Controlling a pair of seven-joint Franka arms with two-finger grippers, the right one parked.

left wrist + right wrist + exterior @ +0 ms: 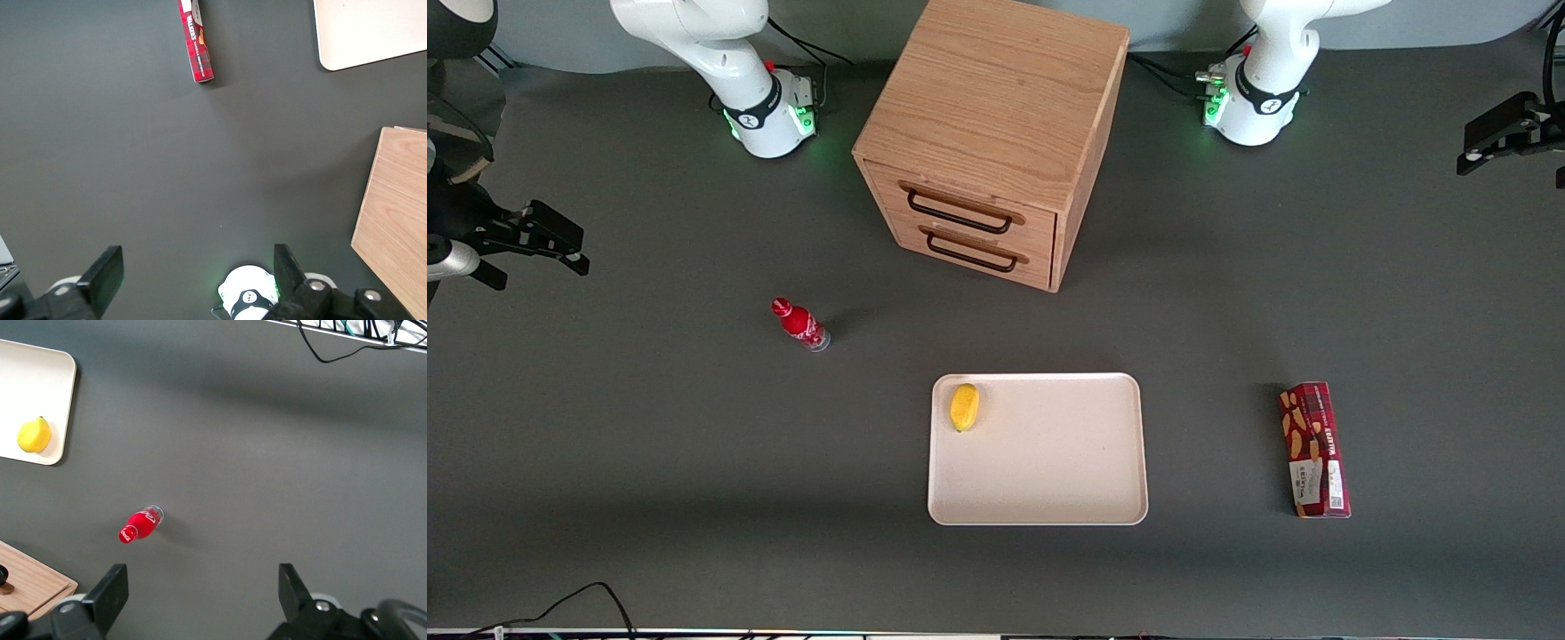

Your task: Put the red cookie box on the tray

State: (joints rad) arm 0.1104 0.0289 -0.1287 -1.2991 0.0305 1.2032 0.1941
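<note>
Cardboard, likely light and crushable: red cookie box [1314, 449] lies flat on counter [694, 462] beside tray [1040, 498] | claw [195, 277] wide open, empty, well apart | pinch across narrow middle.

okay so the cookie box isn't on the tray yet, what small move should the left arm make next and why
Probably carry the open gripper toward and over the red cookie box. The box lies flat on the table beside the tray, toward the working arm's end, and the gripper hangs high, holding nothing.
</note>
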